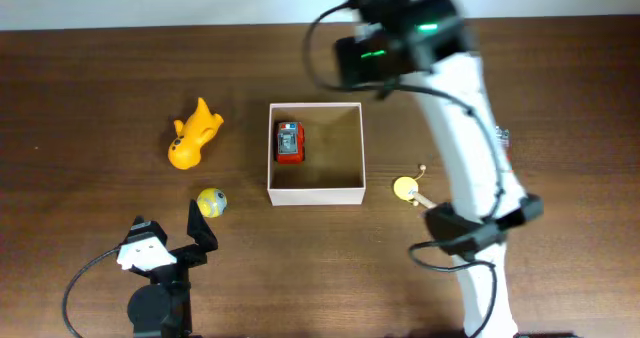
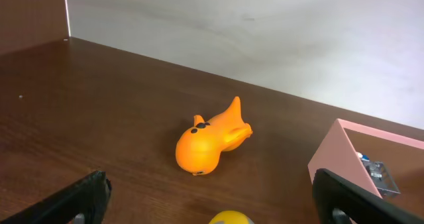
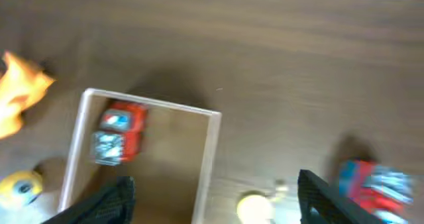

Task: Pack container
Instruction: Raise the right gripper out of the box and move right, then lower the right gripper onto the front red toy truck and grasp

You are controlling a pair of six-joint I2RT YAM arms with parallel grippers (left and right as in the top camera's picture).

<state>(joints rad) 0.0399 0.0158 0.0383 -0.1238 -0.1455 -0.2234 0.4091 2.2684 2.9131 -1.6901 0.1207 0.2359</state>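
your left pincer [image 1: 172, 230] gapes wide and your right pincer [image 3: 215, 201] is part open, both holding nothing. the box [image 1: 316, 192] sits in the middle of the desk [image 1: 80, 98], a car [image 1: 289, 142] inside it. close off-centre on the ball [image 1: 211, 202] by the left pincer and it could roll away.

A: What lies under everything?
B: A table [image 1: 80, 98] of dark brown wood, with fine grain and a soft shine from the light.
A: And behind it?
B: A plain pale wall [image 2: 265, 32], meeting the table's far edge. A dark brown panel [image 2: 30, 12] stands at its left.
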